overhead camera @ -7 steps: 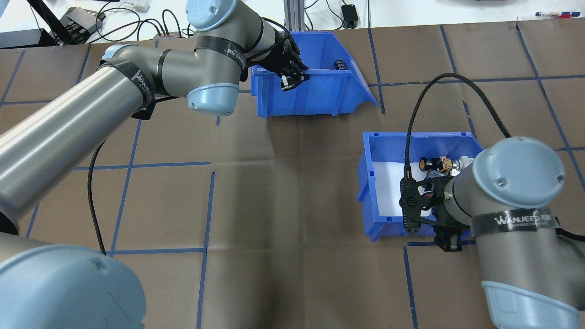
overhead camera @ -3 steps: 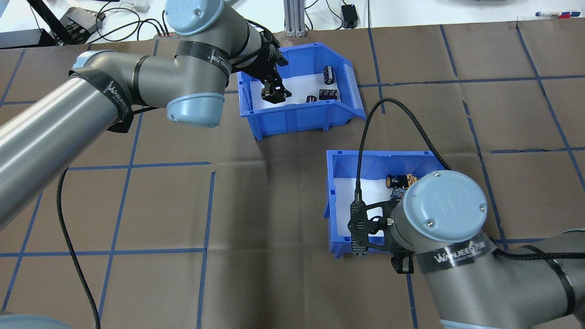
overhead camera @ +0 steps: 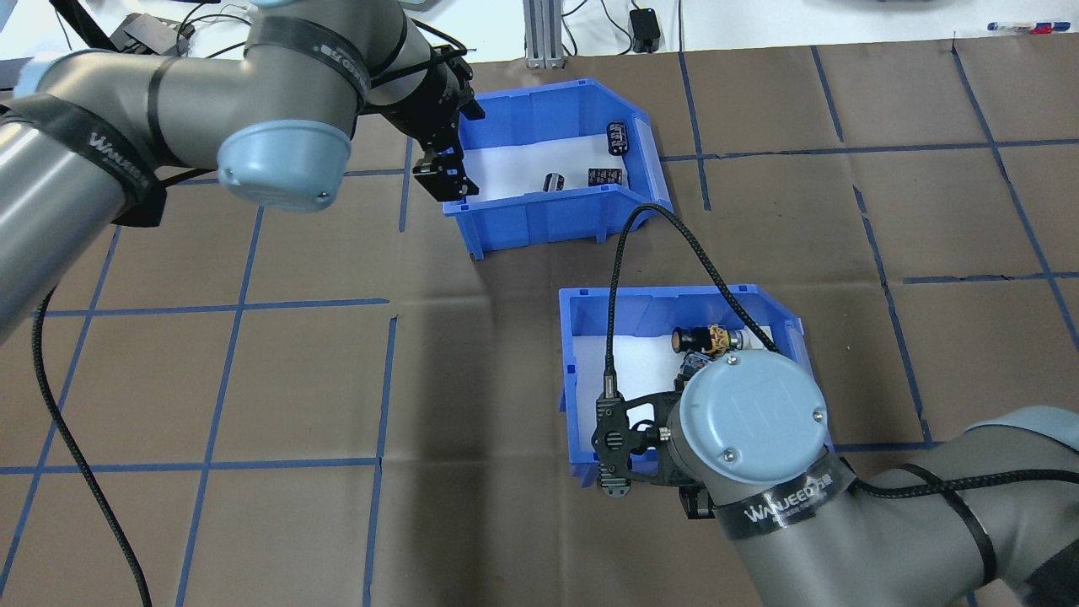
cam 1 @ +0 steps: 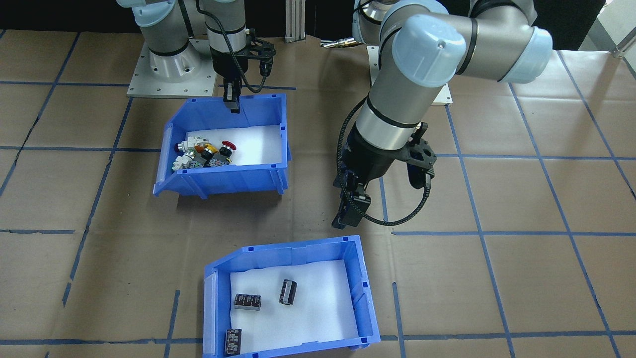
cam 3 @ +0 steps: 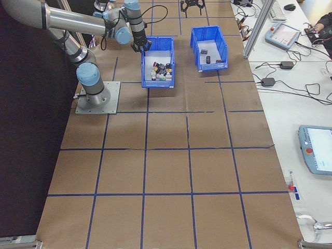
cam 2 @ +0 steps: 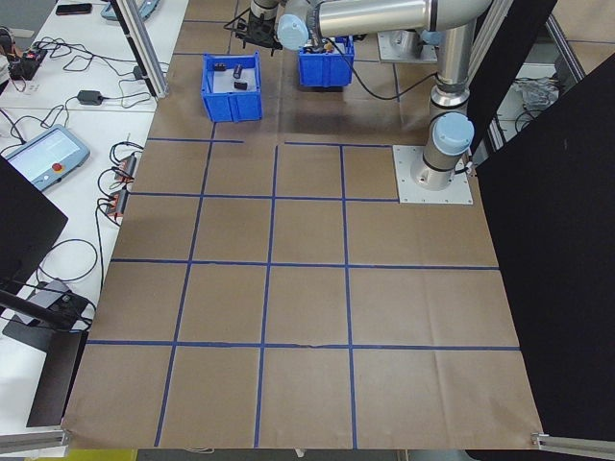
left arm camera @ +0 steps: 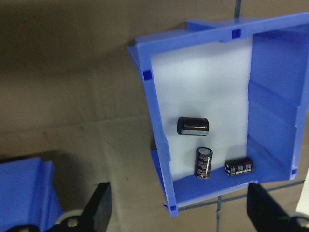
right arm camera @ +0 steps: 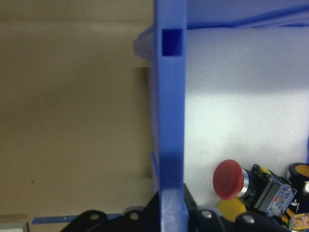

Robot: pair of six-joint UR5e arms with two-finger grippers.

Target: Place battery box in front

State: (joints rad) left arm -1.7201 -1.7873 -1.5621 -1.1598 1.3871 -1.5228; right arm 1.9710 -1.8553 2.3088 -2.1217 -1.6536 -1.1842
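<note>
1. Front-facing: battery box (cam 1: 365,298) sits on the brown table (cam 1: 521,278) at the operator-side edge, three dark cells (cam 1: 287,291) on its white foam. Left gripper (cam 1: 348,214) hangs just beyond the box's back wall, clear of it; jaw spread hard to read here. Right gripper (cam 1: 231,102) clamps the rear wall of the switch bin (cam 1: 169,164).
2. Overhead: battery box (overhead camera: 539,215) on the far side of the table, switch bin (overhead camera: 582,371) nearer the robot. Left gripper (overhead camera: 445,179) beside the box's left wall, holding nothing. Right gripper hidden under its wrist.
3. Left wrist: battery box (left arm camera: 157,111) below, apart from the fingers (left arm camera: 99,212), which stand wide at both lower corners, empty.
4. Right wrist: bin wall (right arm camera: 171,121) runs down between the fingers (right arm camera: 96,220), pinched; red switch (right arm camera: 229,180) inside.
5. Side views: both bins small, far away; grippers unreadable.
</note>
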